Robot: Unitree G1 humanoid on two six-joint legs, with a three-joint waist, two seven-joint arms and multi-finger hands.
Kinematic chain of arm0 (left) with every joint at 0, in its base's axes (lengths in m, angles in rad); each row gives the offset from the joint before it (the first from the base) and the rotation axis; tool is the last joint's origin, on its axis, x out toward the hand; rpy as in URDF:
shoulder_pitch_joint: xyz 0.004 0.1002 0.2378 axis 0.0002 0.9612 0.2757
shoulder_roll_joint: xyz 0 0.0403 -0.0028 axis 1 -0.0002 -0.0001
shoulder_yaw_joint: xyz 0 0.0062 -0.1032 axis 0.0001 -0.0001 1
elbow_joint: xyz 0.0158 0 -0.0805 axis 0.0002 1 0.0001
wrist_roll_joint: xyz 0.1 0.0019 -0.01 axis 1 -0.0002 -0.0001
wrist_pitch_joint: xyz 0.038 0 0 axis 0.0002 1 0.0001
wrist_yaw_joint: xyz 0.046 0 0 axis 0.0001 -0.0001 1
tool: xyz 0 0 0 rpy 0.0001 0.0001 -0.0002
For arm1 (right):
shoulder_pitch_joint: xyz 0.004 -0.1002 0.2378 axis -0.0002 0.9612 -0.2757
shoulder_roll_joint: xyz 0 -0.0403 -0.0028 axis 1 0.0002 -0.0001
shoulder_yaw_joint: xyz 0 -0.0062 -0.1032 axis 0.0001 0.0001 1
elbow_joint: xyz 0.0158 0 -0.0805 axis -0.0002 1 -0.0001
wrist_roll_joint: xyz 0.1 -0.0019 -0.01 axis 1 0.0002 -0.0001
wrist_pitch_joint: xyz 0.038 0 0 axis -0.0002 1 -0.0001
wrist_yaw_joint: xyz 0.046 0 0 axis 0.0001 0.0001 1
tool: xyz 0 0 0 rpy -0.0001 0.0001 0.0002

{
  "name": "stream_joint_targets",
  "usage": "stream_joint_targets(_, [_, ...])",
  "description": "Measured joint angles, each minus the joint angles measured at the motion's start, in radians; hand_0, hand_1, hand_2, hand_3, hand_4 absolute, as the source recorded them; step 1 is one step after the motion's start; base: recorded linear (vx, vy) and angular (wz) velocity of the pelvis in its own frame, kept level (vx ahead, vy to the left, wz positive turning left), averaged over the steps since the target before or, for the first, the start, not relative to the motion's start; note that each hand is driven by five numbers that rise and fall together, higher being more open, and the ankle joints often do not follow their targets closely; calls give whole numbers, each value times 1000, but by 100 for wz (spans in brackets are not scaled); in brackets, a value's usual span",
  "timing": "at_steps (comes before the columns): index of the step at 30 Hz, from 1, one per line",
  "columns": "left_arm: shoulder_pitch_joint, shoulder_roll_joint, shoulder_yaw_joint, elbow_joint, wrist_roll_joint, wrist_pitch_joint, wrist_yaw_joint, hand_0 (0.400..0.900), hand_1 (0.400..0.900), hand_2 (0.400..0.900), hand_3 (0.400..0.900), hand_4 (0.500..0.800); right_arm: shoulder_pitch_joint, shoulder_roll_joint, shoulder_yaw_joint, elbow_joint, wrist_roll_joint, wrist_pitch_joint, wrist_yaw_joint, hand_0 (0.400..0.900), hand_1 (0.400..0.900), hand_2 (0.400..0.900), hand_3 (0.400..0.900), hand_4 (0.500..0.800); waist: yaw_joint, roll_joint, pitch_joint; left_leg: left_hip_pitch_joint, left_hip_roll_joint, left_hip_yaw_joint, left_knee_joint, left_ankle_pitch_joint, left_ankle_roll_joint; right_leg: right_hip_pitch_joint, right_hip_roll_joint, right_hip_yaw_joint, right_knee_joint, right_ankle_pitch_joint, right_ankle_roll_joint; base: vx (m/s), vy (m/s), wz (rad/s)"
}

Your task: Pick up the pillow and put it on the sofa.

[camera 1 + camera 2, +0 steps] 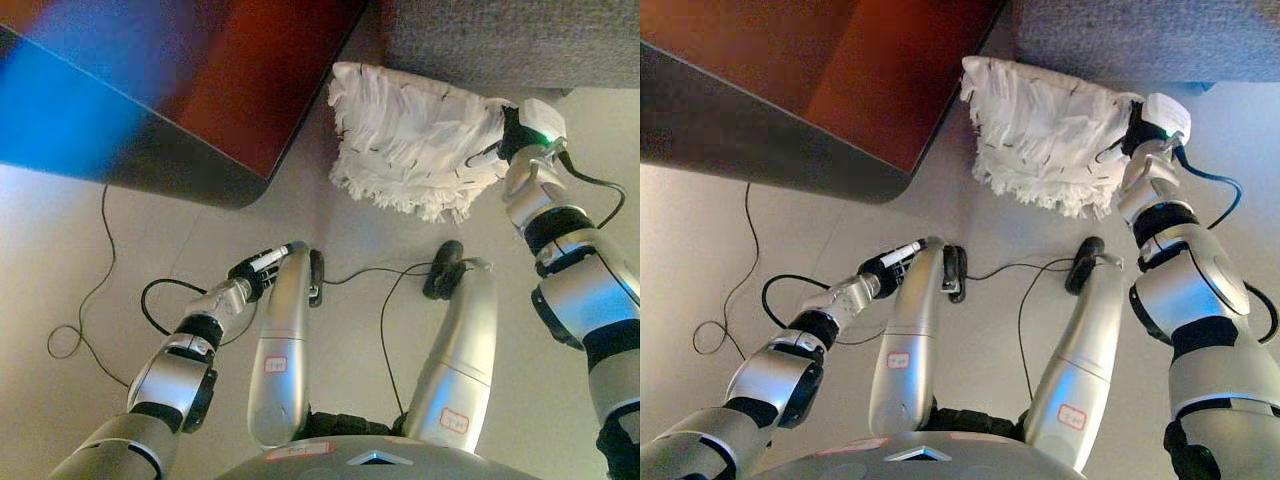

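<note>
A white, shaggy pillow (415, 140) lies on the pale floor, its top edge against the base of the grey sofa (500, 40). My right hand (513, 135) is pressed into the pillow's right edge, and its dark fingers show against the cloth. My left hand (266, 264) hangs low at the lower left, well away from the pillow, with its fingers straight and holding nothing.
A red-brown table (240, 70) with a dark rim fills the upper left, and its corner comes close to the pillow's left side. Pale floor (60, 230) spreads below the table and to the right of the pillow.
</note>
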Motion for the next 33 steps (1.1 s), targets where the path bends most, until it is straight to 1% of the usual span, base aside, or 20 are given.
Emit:
stream_joint_targets(2, [-5, 7, 29, -2, -7, 7, 0, 900, 900, 900, 900, 800, -23, -10, 21, 1, 0, 0, 21, 900, 900, 900, 900, 800, 1, 1, 0, -43, -1, -16, 42, -4, -7, -38, 5, 6, 43, -8, -2, -15, -34, 7])
stream_joint_targets(5, [-15, 27, 30, -3, -11, 10, -2, 900, 900, 900, 900, 800, -71, -11, 55, 2, -3, 12, 52, 900, 900, 900, 900, 800, 1, 1, -1, -102, -1, -24, 93, -8, -14, -100, 13, 21, 96, -12, -3, -28, -39, 9])
stream_joint_targets(6, [-15, 36, 30, 5, -7, 22, 7, 900, 900, 900, 900, 800, -87, -12, 66, 2, -3, 14, 67, 900, 900, 900, 900, 800, -1, 2, -1, -121, -1, -31, 113, -8, -14, -119, 21, 27, 115, -13, -4, -27, -27, 9])
stream_joint_targets(7, [-14, 43, 17, 28, 13, 52, 24, 900, 900, 900, 900, 800, -98, -12, 67, 2, -4, 14, 81, 900, 900, 900, 900, 800, -3, 2, -1, -138, -1, -37, 128, -9, -15, -133, 23, 28, 130, -15, -4, -32, -24, 8])
stream_joint_targets(8, [-4, 43, -3, 71, 31, 89, 37, 900, 900, 900, 900, 800, -109, -15, 67, 2, -4, 14, 95, 759, 759, 759, 759, 715, -3, 2, -1, -156, -1, -43, 145, -9, -15, -150, 23, 27, 146, -17, -7, -35, -22, 8])
stream_joint_targets(9, [18, 39, -25, 102, 39, 116, 46, 900, 900, 900, 900, 800, -116, -18, 67, 2, -4, 14, 108, 565, 565, 565, 565, 599, -3, 2, -1, -168, -1, -45, 158, -9, -15, -161, 23, 29, 160, -18, -8, -32, -29, 10])
stream_joint_targets(10, [55, 33, -40, 125, 41, 137, 53, 900, 900, 900, 900, 800, -122, -24, 72, 1, -3, 14, 123, 400, 400, 400, 400, 500, -2, 1, -1, -178, -3, -48, 177, -13, -18, -173, 22, 33, 182, -28, -9, -26, -29, 9])
stream_joint_targets(13, [191, 28, -55, 164, 40, 173, 57, 900, 900, 900, 900, 800, -131, -40, 77, 1, -2, 9, 144, 400, 400, 400, 400, 500, 0, 0, 3, -211, -6, -61, 223, -22, -29, -205, 20, 42, 241, -45, -9, -11, -17, 8])
stream_joint_targets(16, [281, 30, -54, 189, 40, 176, 57, 900, 900, 900, 900, 800, -133, -56, 77, 10, 0, -11, 158, 400, 400, 400, 400, 500, 2, -2, 5, -238, 0, -63, 261, -22, -30, -232, 20, 58, 290, -57, -5, -16, 1, 6])
stream_joint_targets(18, [306, 31, -55, 191, 40, 173, 58, 900, 900, 900, 900, 800, -135, -54, 77, 16, 2, -28, 154, 400, 400, 400, 400, 500, 5, -4, 6, -258, 1, -67, 271, -22, -30, -247, 21, 57, 298, -57, -4, -31, 6, 6])
stream_joint_targets(19, [305, 32, -54, 190, 39, 170, 56, 900, 900, 900, 900, 800, -135, -53, 77, 23, 3, -35, 153, 400, 400, 400, 400, 500, 10, -4, 7, -265, 4, -68, 274, -22, -30, -256, 24, 61, 322, -80, -9, -32, 4, 6])
stream_joint_targets(20, [305, 40, -55, 188, 38, 162, 56, 900, 900, 900, 900, 800, -132, -47, 76, 34, 10, -36, 154, 400, 400, 400, 400, 500, 13, -8, 6, -274, 13, -66, 288, -22, -30, -253, 39, 88, 427, -146, -47, -36, 1, 7])
stream_joint_targets(21, [300, 51, -55, 186, 37, 151, 57, 900, 900, 900, 900, 800, -136, -42, 73, 41, 19, -37, 151, 400, 400, 400, 400, 500, 6, -15, 10, -286, 24, -61, 301, -22, -31, -240, 47, 104, 474, -211, 14, -40, -4, 5])
stream_joint_targets(23, [287, 51, -55, 182, 30, 146, 56, 900, 900, 900, 900, 800, -159, -30, 75, 39, 27, -60, 143, 400, 400, 400, 400, 500, -2, -16, 13, -286, 23, -71, 372, -42, -37, -280, 44, 97, 475, -213, 16, -47, -16, 4])
stream_joint_targets(24, [280, 46, -55, 180, 27, 148, 56, 900, 900, 900, 900, 800, -171, -30, 76, 38, 33, -73, 138, 400, 400, 400, 400, 500, 1, -16, 19, -284, 24, -80, 375, -71, -77, -298, 44, 95, 475, -212, 15, -51, -25, 3])
stream_joint_targets(25, [272, 41, -55, 179, 27, 146, 56, 900, 900, 900, 900, 800, -175, -31, 75, 39, 39, -74, 131, 400, 400, 400, 400, 500, 3, -16, 23, -293, 27, -78, 378, -71, -74, -310, 41, 95, 487, -213, 7, -51, -23, 1])
stream_joint_targets(26, [266, 43, -55, 179, 27, 142, 57, 900, 900, 900, 900, 800, -173, -29, 74, 48, 44, -70, 132, 400, 400, 400, 400, 500, 2, -17, 23, -297, 33, -73, 387, -69, -69, -297, 43, 112, 554, -254, -52, -57, -20, 0])
stream_joint_targets(27, [259, 46, -54, 177, 26, 137, 57, 900, 900, 900, 900, 800, -175, -30, 74, 49, 45, -67, 130, 400, 400, 400, 400, 500, 1, -20, 24, -303, 40, -70, 393, -68, -68, -278, 44, 118, 584, -285, 2, -63, -17, -1])
stream_joint_targets(30, [239, 44, -53, 179, 5, 135, 57, 900, 900, 900, 900, 800, -190, -30, 75, 45, 51, -79, 121, 400, 400, 400, 400, 500, 2, -20, 24, -318, 46, -73, 375, -64, -68, -298, 36, 96, 559, -284, -1, -55, -12, -3])
stream_joint_targets(33, [241, 35, -52, 179, -9, 128, 57, 900, 900, 900, 900, 800, -190, -24, 74, 44, 67, -87, 123, 400, 400, 400, 400, 500, 2, -19, 24, -312, 48, -81, 354, -58, -58, -293, 33, 80, 524, -280, -7, -33, -1, -7])
